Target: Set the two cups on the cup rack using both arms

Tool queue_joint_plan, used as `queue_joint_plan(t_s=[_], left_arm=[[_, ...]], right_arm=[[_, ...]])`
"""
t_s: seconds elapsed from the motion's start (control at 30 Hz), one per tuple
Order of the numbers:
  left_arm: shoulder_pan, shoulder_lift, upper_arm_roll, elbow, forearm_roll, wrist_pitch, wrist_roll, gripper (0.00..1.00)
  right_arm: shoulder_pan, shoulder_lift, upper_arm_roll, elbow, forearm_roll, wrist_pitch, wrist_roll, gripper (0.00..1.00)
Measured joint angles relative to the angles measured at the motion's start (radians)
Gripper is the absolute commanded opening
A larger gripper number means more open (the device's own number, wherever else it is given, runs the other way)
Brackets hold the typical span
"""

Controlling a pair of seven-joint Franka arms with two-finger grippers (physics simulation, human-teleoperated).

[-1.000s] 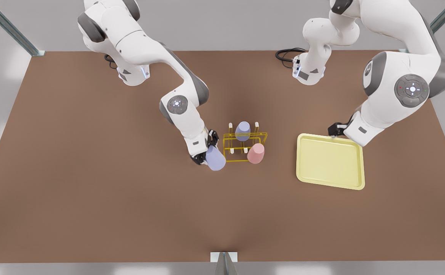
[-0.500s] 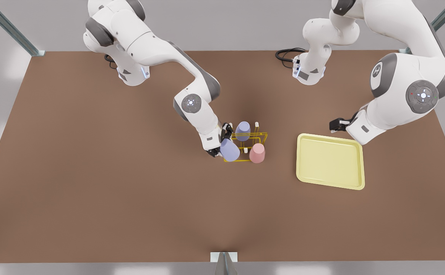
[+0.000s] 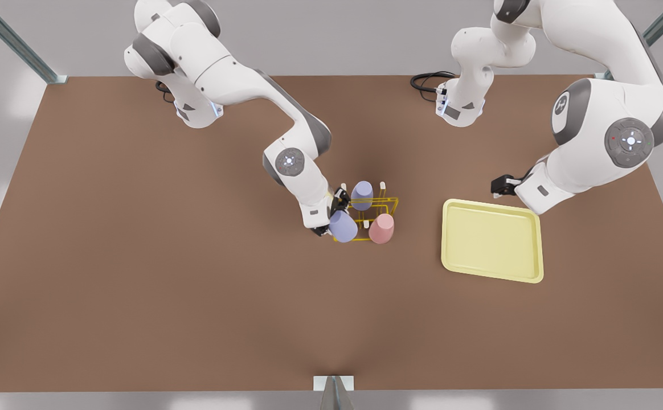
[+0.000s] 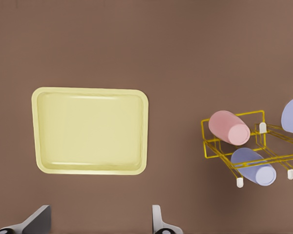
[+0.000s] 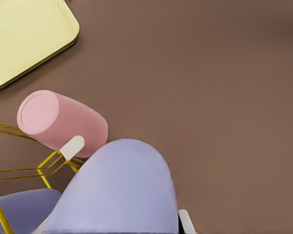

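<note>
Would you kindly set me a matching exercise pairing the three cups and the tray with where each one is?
Things:
1. pink cup
2. far lavender cup
3. near lavender cup
4. tray

Places:
A. held by the right gripper at the rack's edge
B. flat on the table, apart from the rack
C. on the rack's corner nearest the tray
D. on the rack's back side, toward the arms' bases

Pairs: 1-C, 2-D, 3-A, 4-B.

The left gripper waits open by the tray.
</note>
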Motion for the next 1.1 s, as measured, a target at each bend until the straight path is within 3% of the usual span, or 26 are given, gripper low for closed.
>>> queue_joint_plan(t_s=[0.53,0.67,0.73,0.77,0.93,1.03,1.1], left_arm=[[-0.019,0.000,-0.026,0.004,0.069,0.004,0.021,1.00],[-0.017,0.000,-0.027,0.004,0.083,0.005,0.024,1.00],[-0.014,0.000,-0.025,0.003,0.084,0.005,0.025,1.00],[-0.009,0.000,-0.024,0.003,0.083,0.005,0.026,1.00],[0.032,0.006,-0.021,-0.001,0.054,-0.001,0.030,1.00],[0.027,0.014,-0.024,0.000,0.038,-0.004,0.031,1.00],[0.024,0.015,-0.024,0.004,0.032,-0.003,0.031,1.00]], right_arm=[[-0.012,0.009,-0.007,0.124,-0.008,-0.081,0.046,1.00],[-0.050,-0.044,-0.212,0.270,-0.079,-0.378,0.077,1.00],[-0.076,-0.076,-0.357,0.287,-0.120,-0.529,0.099,1.00],[-0.135,-0.132,-0.380,0.274,-0.135,-0.594,0.109,1.00],[-0.542,-0.571,-0.227,-0.074,-0.231,-0.795,0.136,1.00],[-0.726,-0.651,-0.181,-0.144,-0.259,-0.857,0.147,1.00],[-0.757,-0.663,-0.171,-0.150,-0.269,-0.886,0.153,1.00]])
